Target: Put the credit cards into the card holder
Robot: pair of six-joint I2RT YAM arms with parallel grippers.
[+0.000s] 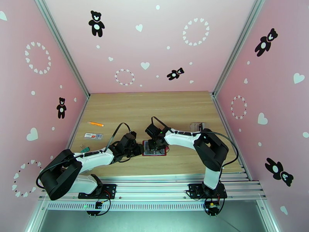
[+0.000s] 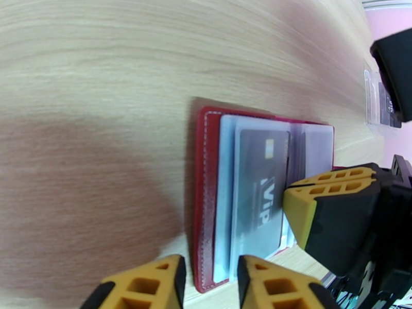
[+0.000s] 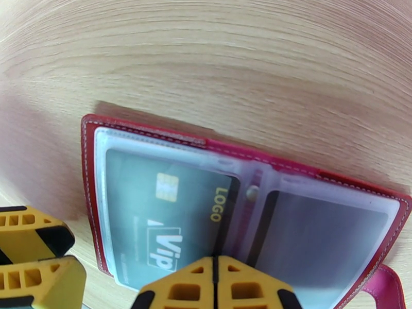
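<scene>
My left gripper, slightly parted and holding nothing, sits at the red edge of the card holder lying open on the table, 2 credit cards sleeved inside, my right gripper clenched, tips on a sleeve, open wood beyond.

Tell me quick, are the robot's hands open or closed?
Left hand: open a little, at the card holder's edge.
Right hand: closed, fingertips together over the card holder.
</scene>
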